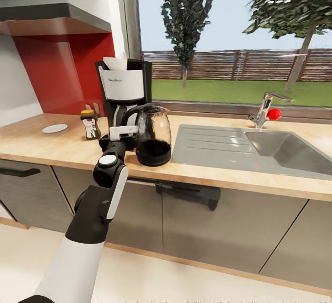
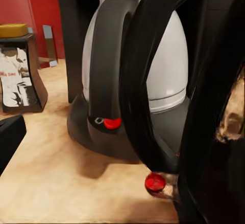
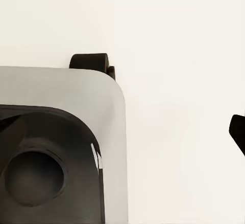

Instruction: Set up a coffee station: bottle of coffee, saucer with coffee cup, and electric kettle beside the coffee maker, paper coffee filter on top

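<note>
The electric kettle [image 1: 153,135] stands on the kitchen countertop [image 1: 55,148], just beside the coffee maker [image 1: 123,92] on its sink side, base flat on the wood. The left gripper [image 1: 121,133] sits at the kettle's black handle, where the head view sets its white bracket against the loop; whether the fingers are clamped on the handle or loosened from it I cannot tell. In the left wrist view the handle curves close across the lens with the coffee maker's carafe [image 2: 158,65] behind it.

The kettle is likely the heaviest and most fragile piece here: a bulbous glass body, smooth and slippery, with dark contents low inside. The rigid handle is the sensible place to hold it, kept upright so nothing sloshes or knocks the carafe.

A paper coffee filter [image 1: 115,62] stands in the machine's top. The bottle of coffee [image 1: 90,123] is on the machine's other side, and the saucer [image 1: 55,128] lies further along with no cup on it. The right wrist view faces pale floor and part of the robot's base; the right gripper's state cannot be told.
</note>
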{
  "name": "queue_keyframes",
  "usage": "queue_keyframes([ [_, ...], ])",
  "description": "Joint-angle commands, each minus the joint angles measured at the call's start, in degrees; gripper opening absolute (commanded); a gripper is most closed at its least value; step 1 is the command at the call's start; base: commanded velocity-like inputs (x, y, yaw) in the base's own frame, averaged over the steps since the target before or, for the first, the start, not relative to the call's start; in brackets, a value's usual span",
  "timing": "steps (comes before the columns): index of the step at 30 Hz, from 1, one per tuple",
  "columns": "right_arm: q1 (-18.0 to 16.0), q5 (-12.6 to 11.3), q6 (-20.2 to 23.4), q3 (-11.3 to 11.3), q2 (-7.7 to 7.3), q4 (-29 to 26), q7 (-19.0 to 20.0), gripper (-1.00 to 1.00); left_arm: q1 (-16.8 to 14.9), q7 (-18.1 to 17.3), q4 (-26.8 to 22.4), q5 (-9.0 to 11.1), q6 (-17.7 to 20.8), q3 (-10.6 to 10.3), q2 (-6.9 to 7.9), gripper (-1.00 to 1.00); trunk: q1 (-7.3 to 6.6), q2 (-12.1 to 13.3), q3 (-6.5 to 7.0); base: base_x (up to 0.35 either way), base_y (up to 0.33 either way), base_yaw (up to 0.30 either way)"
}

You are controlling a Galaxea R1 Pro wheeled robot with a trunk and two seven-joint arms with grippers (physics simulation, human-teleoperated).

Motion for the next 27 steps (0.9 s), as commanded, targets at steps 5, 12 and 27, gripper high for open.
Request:
queue_keyframes([
  [5,-0.03,-0.42,-0.19,0.12,-0.02,0.06,0.26,1.0,-0.05,0.23,-0.04,-0.08,0.34,-0.07,0.0,1.0,-0.03,-0.03,-0.05,-0.096,0.0,0.0],
  [12,-0.03,-0.42,-0.19,0.12,-0.02,0.04,0.26,1.0,-0.05,0.24,-0.04,-0.08,0.34,-0.07,0.0,1.0,-0.03,-0.03,-0.05,-0.149,0.0,0.0],
  [27,-0.03,-0.42,-0.19,0.12,-0.02,0.06,0.26,1.0,-0.05,-0.19,-0.13,-0.08,0.34,-0.38,0.0,1.0,-0.03,-0.03,-0.05,-0.08,0.0,0.0],
])
